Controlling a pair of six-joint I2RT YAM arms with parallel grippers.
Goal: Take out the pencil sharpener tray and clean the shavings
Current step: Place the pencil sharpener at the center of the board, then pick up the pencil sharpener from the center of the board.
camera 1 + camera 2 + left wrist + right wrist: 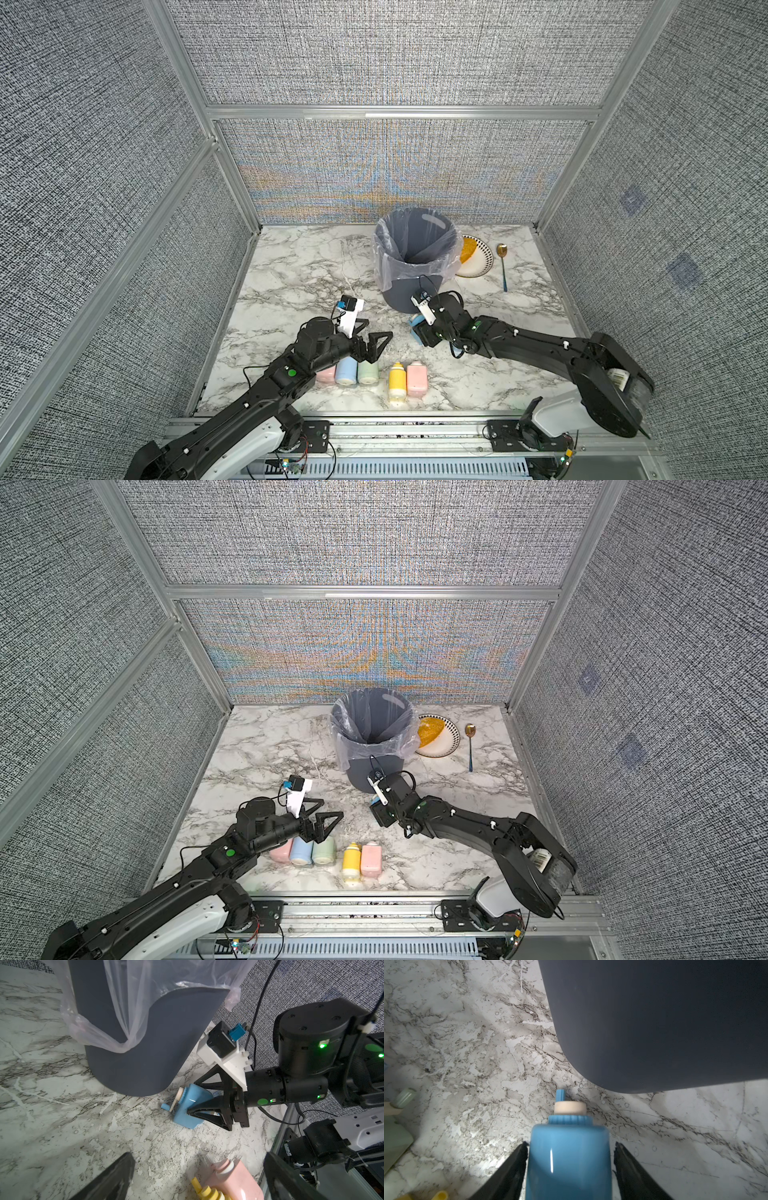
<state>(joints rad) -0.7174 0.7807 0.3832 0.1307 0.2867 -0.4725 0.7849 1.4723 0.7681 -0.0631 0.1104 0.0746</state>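
A blue pencil sharpener (417, 322) (376, 801) with a cream collar and blue crank lies on the marble table, just in front of the bin. My right gripper (571, 1144) straddles its body (569, 1157), open, with a thin gap at each finger. The left wrist view shows the same: sharpener (191, 1105) between the right gripper (192, 1097) fingers. My left gripper (379, 328) (331, 807) (197, 1157) hovers wide open and empty to the left. The tray and the shavings are not visible.
A grey bin (415, 266) (145, 1053) (654, 1022) lined with a clear bag stands at the back centre. Pink (326, 374), blue (346, 371), green (368, 372), yellow (397, 380) and pink (417, 379) sharpeners line the front. A plate (478, 259) and spoon (503, 266) lie back right.
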